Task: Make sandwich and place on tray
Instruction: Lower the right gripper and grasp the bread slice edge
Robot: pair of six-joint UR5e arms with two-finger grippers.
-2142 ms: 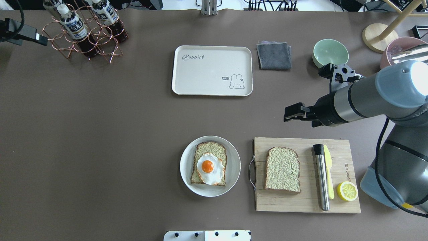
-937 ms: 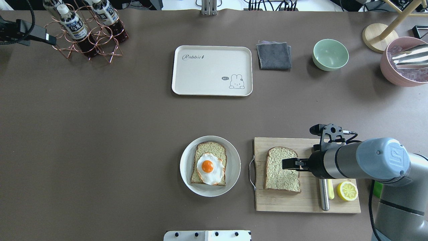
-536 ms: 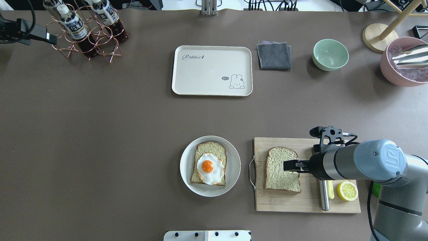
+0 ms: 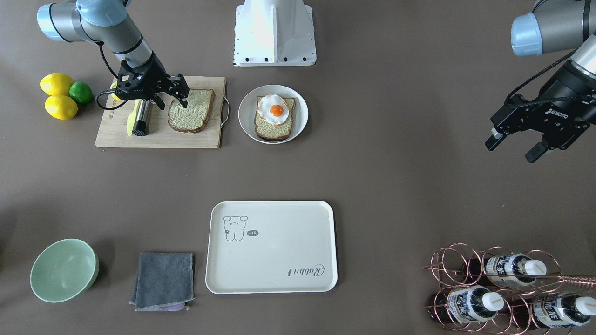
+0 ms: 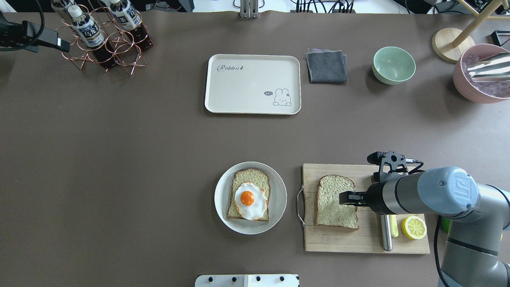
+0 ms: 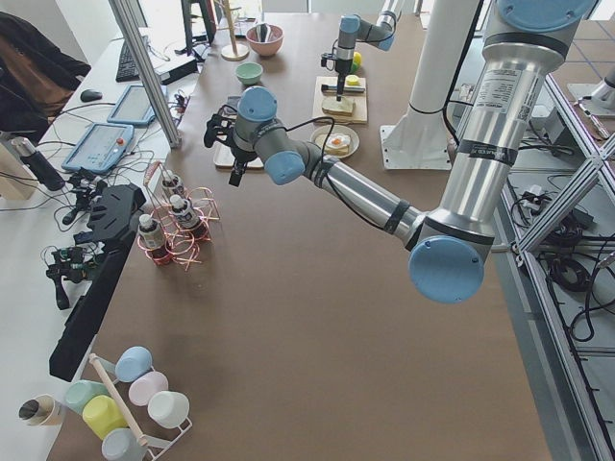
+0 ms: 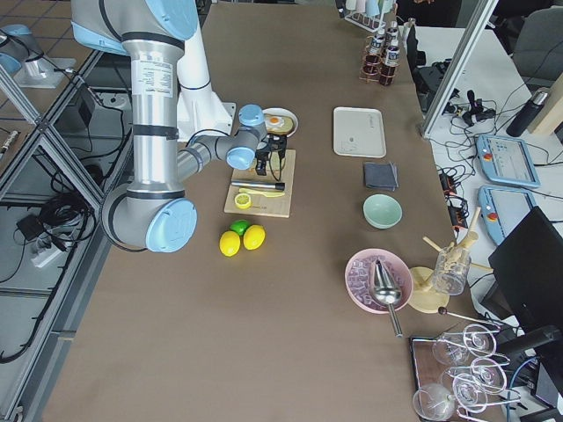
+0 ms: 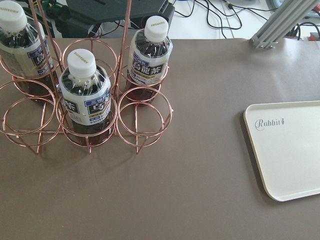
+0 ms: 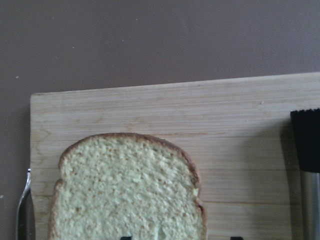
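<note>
While one slice (image 5: pixel 250 175) with the egg (image 5: pixel 248 199) on it sits on the plate (image 5: pixel 221 199), near centre, the second slice (image 5: pixel 334 209) lies on the cutting board (image 5: pixel 358 240) to its right, and the tray (image 5: pixel 247 89), far centre, carries neither; stacking and transfer remain. Since two seconds ago my right end effector (image 5: pixel 344 198) has swung from beyond the board's far edge to over that slice's right edge, spread, gripping nothing; my left end effector (image 4: pixel 513 148), also spread, idles far left.

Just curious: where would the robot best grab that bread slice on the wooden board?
Probably take the slice by its straight side crust, from above: it lies flat on the cutting board, so the right gripper can reach only edges.
</note>
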